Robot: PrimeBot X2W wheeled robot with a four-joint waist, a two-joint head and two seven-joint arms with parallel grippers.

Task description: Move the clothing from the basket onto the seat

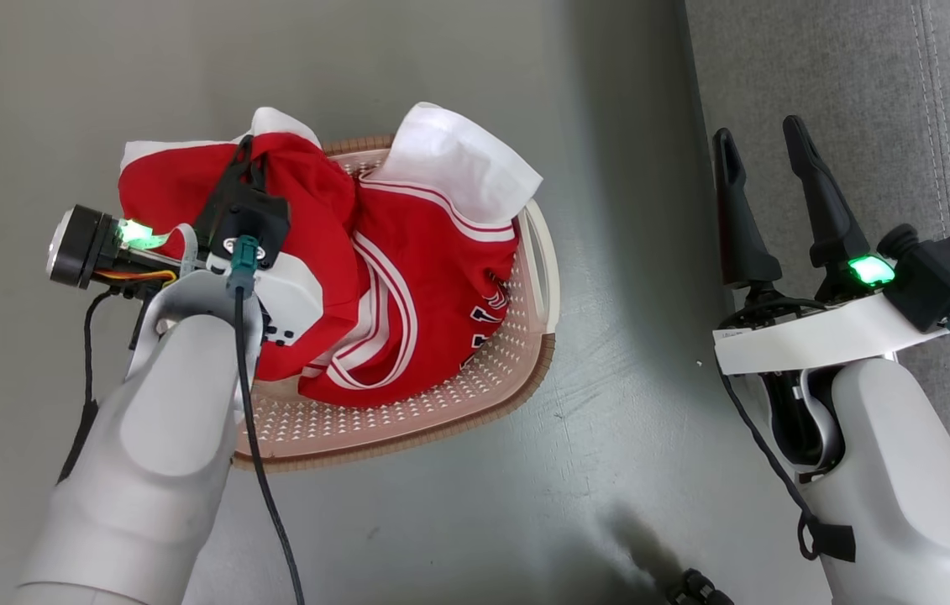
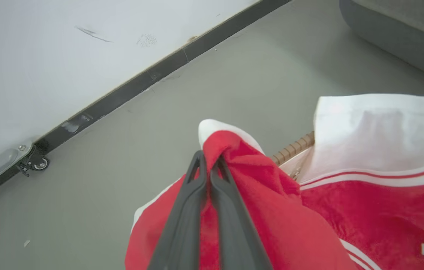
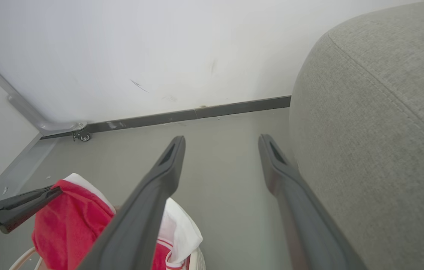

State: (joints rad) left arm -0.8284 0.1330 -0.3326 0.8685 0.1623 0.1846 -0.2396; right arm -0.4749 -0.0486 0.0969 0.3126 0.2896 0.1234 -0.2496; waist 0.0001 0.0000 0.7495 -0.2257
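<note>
Currently left claw (image 1: 244, 155) clamped on plain red garment (image 1: 315, 227) at left edge of basket (image 1: 441, 412); right claw (image 1: 764, 139) spread apart near sofa (image 1: 861, 76)

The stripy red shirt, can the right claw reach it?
Probably yes: the right claw is open and empty, with only floor between it and the stripy shirt in the basket.

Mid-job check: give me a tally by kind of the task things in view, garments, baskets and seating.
Red garments: 2, the plain red garment and the striped red jersey
Laundry basket: 1
Grey sofa: 1
Total: 4
</note>
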